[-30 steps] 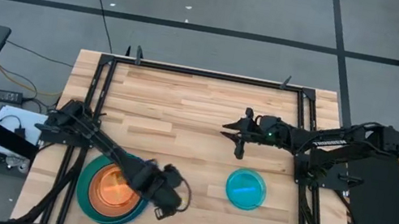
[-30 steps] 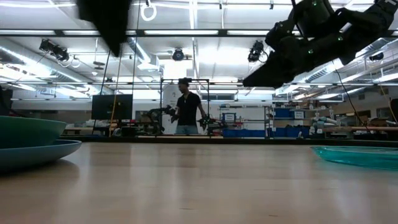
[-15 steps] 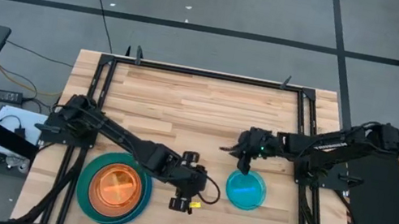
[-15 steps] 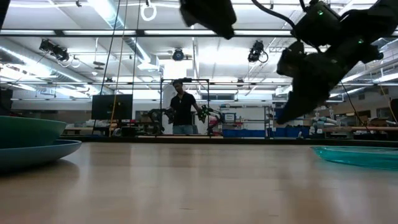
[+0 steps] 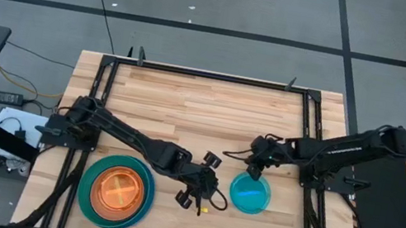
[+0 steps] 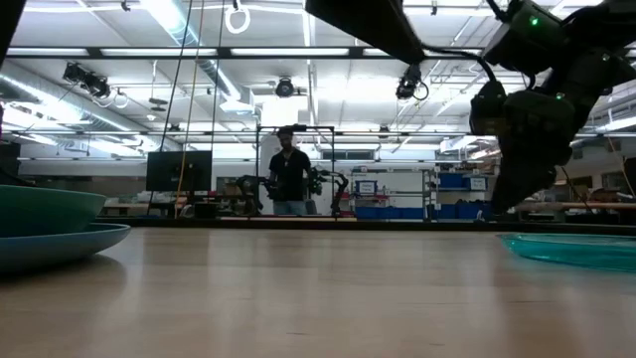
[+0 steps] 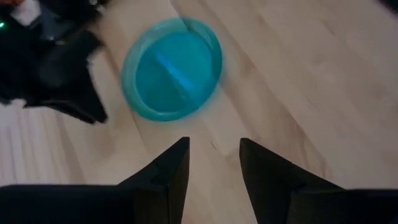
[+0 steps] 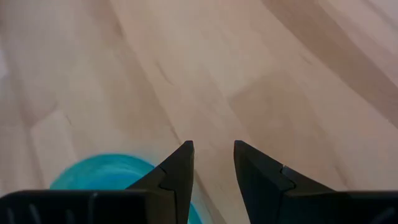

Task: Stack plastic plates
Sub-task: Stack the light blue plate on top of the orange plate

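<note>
Since the small translucent cyan round plastic plate point(image 5: 250, 194) near the desk's front edge looks light and slippery, my open, empty jaws should pinch its thin rim.

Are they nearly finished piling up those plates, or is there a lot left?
Mostly done, it seems. A stack sits at the table's near left, an orange plate on top of larger teal ones. One cyan plate lies alone to the right. Both grippers are open and empty: the left gripper beside it, the right gripper at its far edge. Left: lifting that plate onto the stack.
</note>
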Motion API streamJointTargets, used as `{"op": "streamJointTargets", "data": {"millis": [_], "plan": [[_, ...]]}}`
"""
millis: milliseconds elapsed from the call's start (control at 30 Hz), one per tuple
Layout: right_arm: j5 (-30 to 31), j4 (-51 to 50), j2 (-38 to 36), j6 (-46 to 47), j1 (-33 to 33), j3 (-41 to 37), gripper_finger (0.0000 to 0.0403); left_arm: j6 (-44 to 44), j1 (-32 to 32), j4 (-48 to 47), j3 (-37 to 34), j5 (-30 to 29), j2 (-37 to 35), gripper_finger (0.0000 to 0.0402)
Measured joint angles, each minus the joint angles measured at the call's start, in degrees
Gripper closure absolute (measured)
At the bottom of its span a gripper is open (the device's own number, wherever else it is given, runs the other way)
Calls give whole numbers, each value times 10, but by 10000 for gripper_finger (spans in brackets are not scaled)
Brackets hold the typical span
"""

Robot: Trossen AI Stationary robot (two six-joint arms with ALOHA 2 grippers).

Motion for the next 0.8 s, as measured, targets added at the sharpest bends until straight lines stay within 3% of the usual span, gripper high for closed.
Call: {"op": "streamJointTargets", "data": {"millis": [333,567,800], "plan": [[-44,-150,-44,47,-51,50,278,161,-1,44,0,6,75,253],[-49,-235,-69,34,-85,104,278,283,14,137,0,5,130,253],[-42,-283,-80,30,-96,126,278,343,24,216,1,3,167,253]]}}
